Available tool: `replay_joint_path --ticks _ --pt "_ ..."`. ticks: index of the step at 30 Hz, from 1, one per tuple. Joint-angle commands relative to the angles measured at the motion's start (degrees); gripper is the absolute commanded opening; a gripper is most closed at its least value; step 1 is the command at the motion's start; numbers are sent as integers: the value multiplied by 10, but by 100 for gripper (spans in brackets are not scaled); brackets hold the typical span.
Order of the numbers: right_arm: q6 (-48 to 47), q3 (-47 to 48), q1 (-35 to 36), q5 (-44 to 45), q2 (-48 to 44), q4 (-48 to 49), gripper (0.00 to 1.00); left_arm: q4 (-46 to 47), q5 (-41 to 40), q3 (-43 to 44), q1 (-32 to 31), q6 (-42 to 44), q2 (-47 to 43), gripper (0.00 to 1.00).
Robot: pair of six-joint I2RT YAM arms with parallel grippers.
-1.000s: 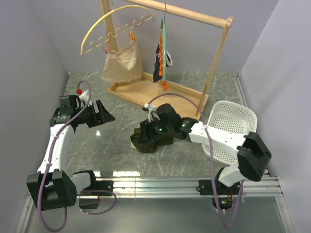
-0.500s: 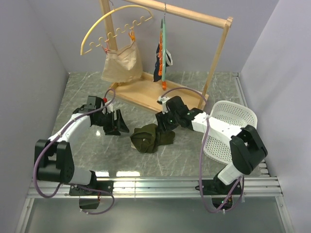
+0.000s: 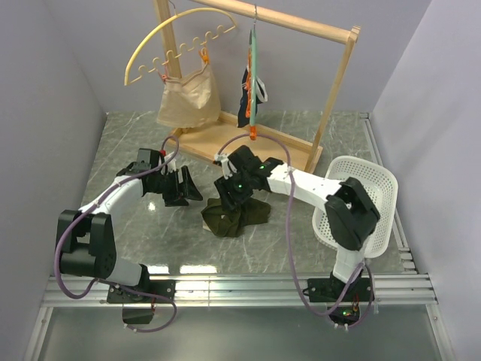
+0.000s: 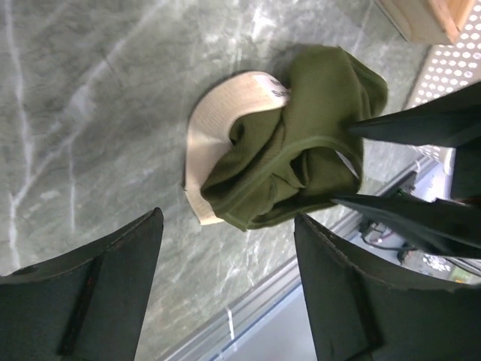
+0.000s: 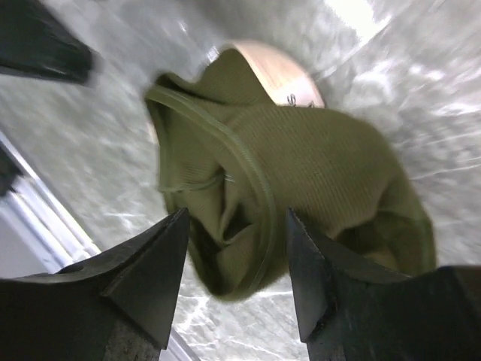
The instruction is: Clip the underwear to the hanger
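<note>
On the table (image 3: 143,237) the underwear (image 3: 239,216) lies crumpled, soft, light; its waistband (image 4: 214,120) should give the firmest hold. Left gripper (image 4: 229,218) and right gripper (image 5: 234,218) gape wide, seemingly empty.

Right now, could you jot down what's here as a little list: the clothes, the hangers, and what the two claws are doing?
underwear: olive with a tan band, crumpled on the table, not clipped
hanger: teal, hooked on the wooden rack, navy garment on it
left gripper: open, beside the underwear, holding nothing
right gripper: open, fingertips at the underwear
yellow hanger: same rack, beige garment clipped to it
basket: white, right of the underwear
</note>
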Motion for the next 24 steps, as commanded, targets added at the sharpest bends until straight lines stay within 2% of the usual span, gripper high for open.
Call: replay_joint_path --ticks 1,4,6,7,8,10,15,20,24 --pt "-24 29 4 6 37 -68 61 24 -21 -8 -1 -12 -15 77" --pt "-34 30 4 28 34 -73 62 27 -25 -13 -1 -16 -22 77" --pt "-39 40 5 30 35 -80 57 32 -25 -16 -1 -16 -21 77" --pt "-42 43 6 31 37 -88 40 35 -25 -21 0 -18 -23 77" --pt "-52 47 5 33 39 -93 32 40 -26 -23 -1 -19 -23 77" --pt "-57 52 6 38 37 -103 0 44 -29 -27 -1 -23 -26 77" --pt "-114 26 7 57 -22 -127 0 44 -36 -30 0 -22 -32 76" --pt "-180 -20 5 58 -144 -145 0 49 -33 -37 -1 -30 -25 75" --pt "-223 -66 9 1 -211 -195 0 48 -38 -37 -11 -31 -13 72"
